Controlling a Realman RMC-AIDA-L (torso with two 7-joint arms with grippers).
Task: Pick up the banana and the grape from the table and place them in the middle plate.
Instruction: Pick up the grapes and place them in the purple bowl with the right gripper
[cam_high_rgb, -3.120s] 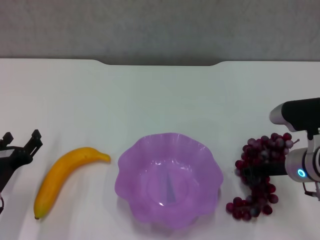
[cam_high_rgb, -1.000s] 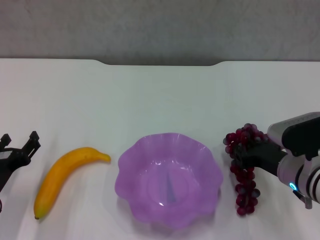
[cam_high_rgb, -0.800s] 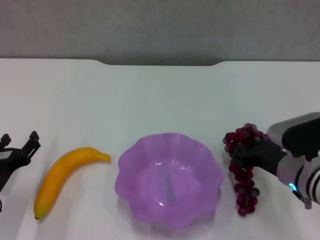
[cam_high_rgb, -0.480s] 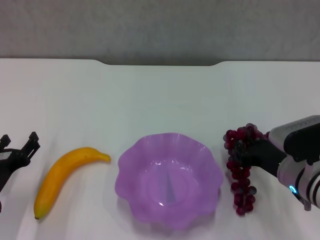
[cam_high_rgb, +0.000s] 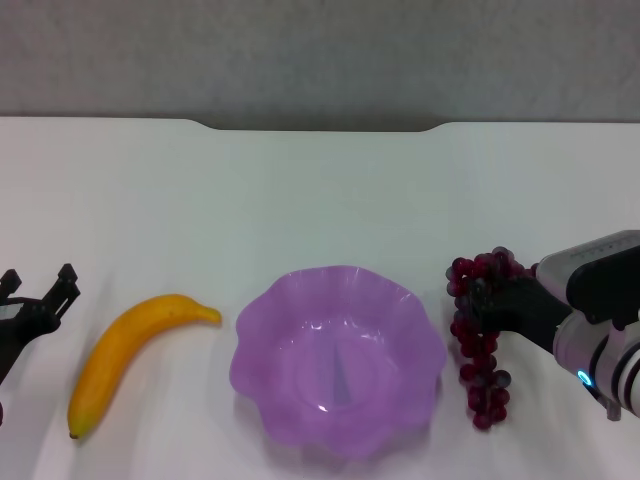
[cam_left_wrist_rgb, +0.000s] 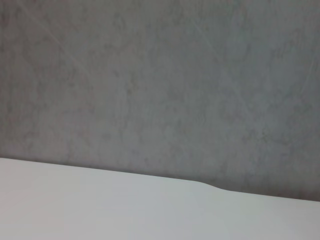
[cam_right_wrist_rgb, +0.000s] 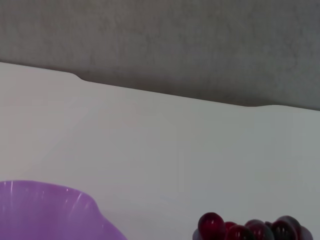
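Quick status from our side, going left to right. Our left gripper (cam_high_rgb: 38, 297) is parked at the left edge of the table (cam_high_rgb: 320, 190), fingers spread open with nothing between them, just beside the banana (cam_high_rgb: 128, 352) but not touching it. The banana lies flat on the white top, its dark tip toward us and its other end pointing at the plate, so that half of the job hasn't been started.

In the middle sits the middle plate (cam_high_rgb: 262, 322), purple with a scalloped rim, and there's nothing in it yet. So neither fruit has been delivered.

On the right it's more interesting. Our right gripper (cam_high_rgb: 490, 302) is clamped on the upper part of the grape (cam_high_rgb: 478, 345), and the rest of the bunch hangs down below the fingers in a long string. It looks lifted off the table rather than resting on it, though we can't be totally sure the lowest grapes are clear. The bunch is just beside the plate's right rim, not over it.

So by our reckoning: grape grabbed and about to go across, then released into the plate. Banana pick and place is all left to do.
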